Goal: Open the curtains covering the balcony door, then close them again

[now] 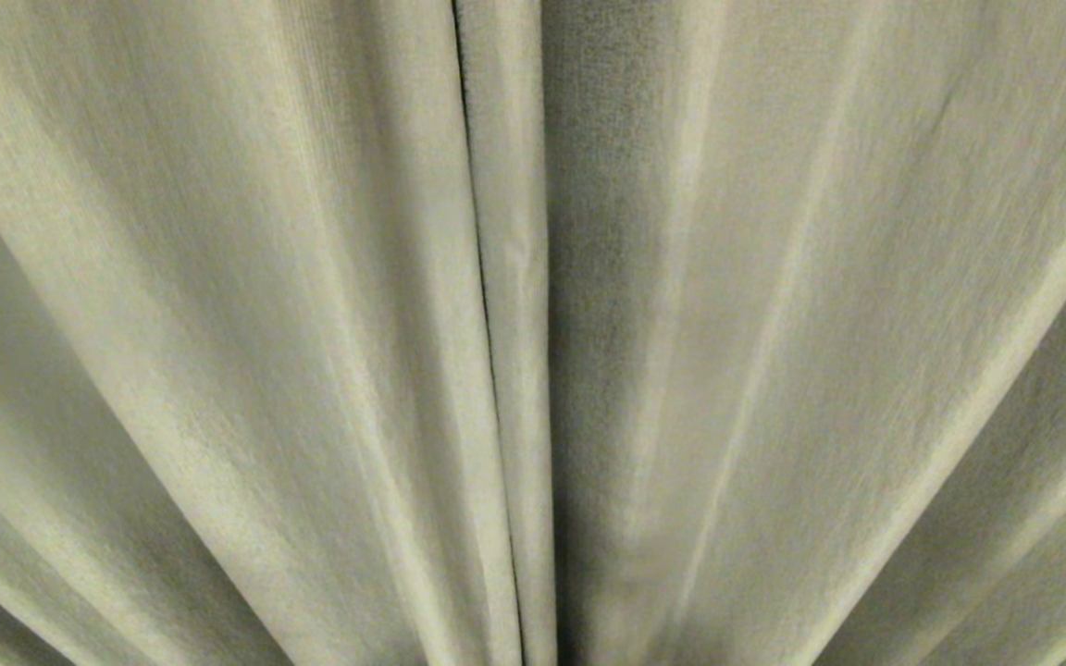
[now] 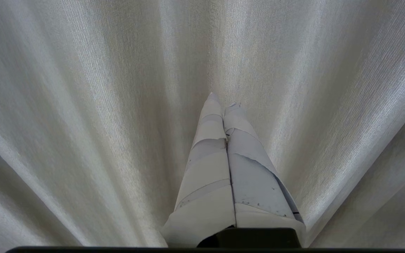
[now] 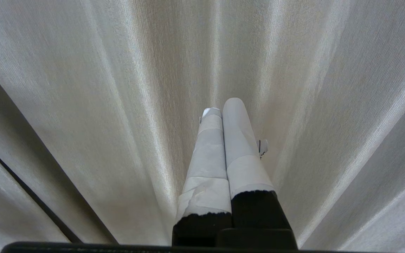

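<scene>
Left tool (image 2: 222, 99) and right tool (image 3: 223, 105), both with fingers pressed together and empty, point at the pleated cream curtains (image 1: 311, 324), which fill the head view, panels meeting along a seam running from 12 to 6 o'clock

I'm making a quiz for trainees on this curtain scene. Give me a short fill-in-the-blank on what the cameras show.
1. The two curtains meet at the middle, so they are drawn ____.
2. The left hand has its fingers ____.
3. The right hand holds ____.
4. The head view shows ____ of the two hands.

Missing words: shut; shut; nothing; neither
</scene>
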You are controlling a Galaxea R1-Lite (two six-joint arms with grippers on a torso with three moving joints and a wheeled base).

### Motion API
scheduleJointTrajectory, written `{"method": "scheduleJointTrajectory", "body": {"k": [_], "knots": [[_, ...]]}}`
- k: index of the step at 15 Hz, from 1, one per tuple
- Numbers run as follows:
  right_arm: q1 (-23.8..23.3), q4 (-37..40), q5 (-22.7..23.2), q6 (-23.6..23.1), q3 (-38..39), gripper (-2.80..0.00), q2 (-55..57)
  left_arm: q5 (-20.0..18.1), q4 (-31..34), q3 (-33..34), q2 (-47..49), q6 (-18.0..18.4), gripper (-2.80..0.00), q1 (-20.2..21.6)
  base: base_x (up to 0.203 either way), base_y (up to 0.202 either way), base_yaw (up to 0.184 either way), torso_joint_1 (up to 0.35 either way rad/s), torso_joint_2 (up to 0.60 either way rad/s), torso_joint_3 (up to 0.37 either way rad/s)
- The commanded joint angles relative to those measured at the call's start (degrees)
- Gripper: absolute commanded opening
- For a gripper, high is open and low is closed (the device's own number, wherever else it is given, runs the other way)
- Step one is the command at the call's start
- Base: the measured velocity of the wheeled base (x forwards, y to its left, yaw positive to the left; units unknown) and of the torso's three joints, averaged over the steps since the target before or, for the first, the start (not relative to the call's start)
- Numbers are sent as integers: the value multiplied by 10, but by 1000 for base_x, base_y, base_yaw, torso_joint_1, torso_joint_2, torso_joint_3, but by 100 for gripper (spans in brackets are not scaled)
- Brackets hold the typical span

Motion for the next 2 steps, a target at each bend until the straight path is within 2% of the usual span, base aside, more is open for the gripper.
{"method": "scheduleJointTrajectory", "body": {"k": [1, 2], "knots": [[0, 0, 0, 0, 0, -280, 0, 0, 0, 0, 0, 0, -280, 0, 0, 0, 0, 0, 0, 0], [0, 0, 0, 0, 0, -280, 0, 0, 0, 0, 0, 0, -280, 0, 0, 0, 0, 0, 0, 0]]}}
